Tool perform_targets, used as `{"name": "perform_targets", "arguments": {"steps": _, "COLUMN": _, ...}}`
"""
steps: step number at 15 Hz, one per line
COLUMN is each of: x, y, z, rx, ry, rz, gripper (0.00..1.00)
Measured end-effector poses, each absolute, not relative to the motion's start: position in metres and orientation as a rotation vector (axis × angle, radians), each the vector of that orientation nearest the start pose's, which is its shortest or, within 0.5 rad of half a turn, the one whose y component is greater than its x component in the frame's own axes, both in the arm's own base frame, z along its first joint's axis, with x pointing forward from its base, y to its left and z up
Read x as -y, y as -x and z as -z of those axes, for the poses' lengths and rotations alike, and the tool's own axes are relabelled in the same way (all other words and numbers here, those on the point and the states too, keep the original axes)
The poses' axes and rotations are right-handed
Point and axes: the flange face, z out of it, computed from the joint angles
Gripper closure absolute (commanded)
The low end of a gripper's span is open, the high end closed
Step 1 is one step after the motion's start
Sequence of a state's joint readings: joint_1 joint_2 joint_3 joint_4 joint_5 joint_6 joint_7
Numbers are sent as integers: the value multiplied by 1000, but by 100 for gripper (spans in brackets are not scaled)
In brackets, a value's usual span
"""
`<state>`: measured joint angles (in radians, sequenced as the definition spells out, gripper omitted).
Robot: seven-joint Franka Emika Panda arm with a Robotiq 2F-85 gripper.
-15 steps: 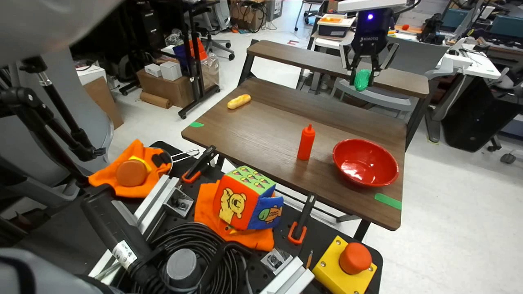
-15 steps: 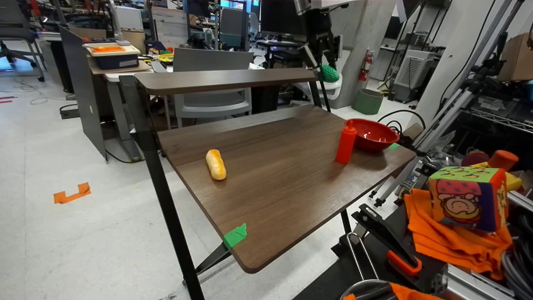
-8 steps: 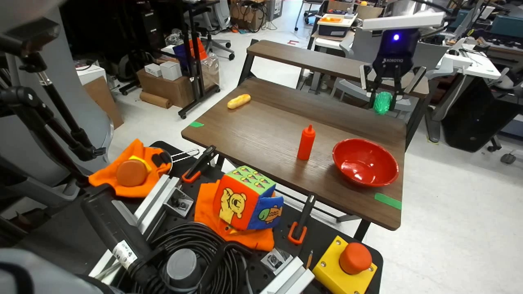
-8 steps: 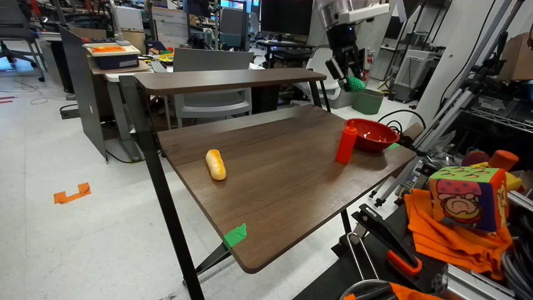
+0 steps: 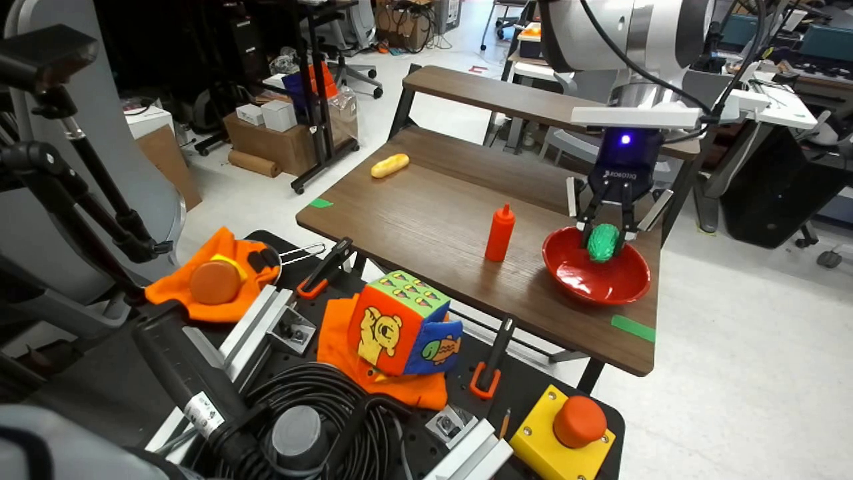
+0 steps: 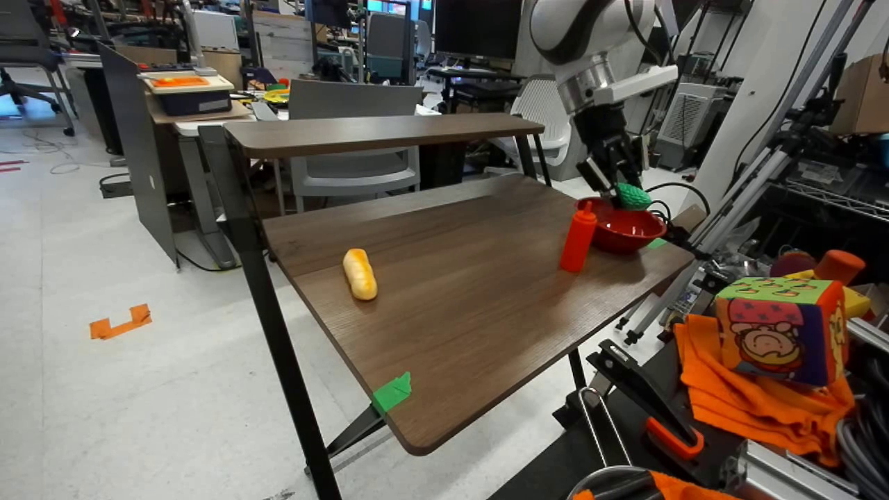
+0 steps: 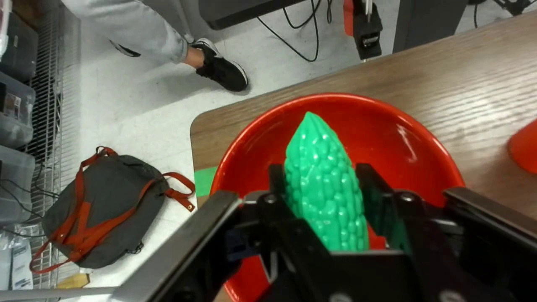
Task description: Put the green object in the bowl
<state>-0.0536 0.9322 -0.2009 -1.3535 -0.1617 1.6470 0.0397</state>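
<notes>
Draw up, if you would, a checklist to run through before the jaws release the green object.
1. Jaws closed on the green object: ok, one on each side.
2. Green object over the bowl: ok, judging by all three views.
3. Bowl open side up on the table: ok.
4. Bottle apart from the bowl: ok.
5. Jaws not touching the bowl: cannot tell.
6. Drop short: ok; the jaws are low over the bowl.

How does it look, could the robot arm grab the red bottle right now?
Probably not as things stand: the gripper is closed on the green object, over the bowl. Nothing seems to block the red bottle itself, though: it stands upright, apart from the bowl.
</notes>
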Motion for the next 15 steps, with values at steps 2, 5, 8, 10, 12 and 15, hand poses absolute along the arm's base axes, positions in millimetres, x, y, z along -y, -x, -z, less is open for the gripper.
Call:
{"name": "perform_targets", "arguments": {"steps": 2, "x": 162, "y": -620, "z": -126, "rx": -329, "ry": 3203, "rz": -1110, "gripper": 80}}
{"name": "perform_targets", "arguments": {"steps": 5, "x": 161, "y": -595, "z": -111, "rx": -334, "ry": 3206, "rz": -1072, "gripper": 80}}
{"name": "perform_targets", "arguments": {"steps": 8, "x": 159, "y": -580, "z": -107, "rx": -319, "ry": 3217, "rz": -1001, "gripper": 80}}
{"name": "perform_targets", "arguments": {"steps": 10, "x": 156, "y": -575, "z": -110, "rx": -311, "ry": 3226, "rz": -952, "gripper": 80}}
{"name": "perform_targets", "arguments": {"steps": 12, "x": 154, "y": -574, "z": -115, "rx": -310, "ry": 3232, "rz": -916, "gripper": 29}}
{"name": "perform_targets", "arguments": {"steps": 15, "x": 150, "y": -576, "z": -120, "rx": -340, "ry": 3240, "rz": -895, "gripper": 9}}
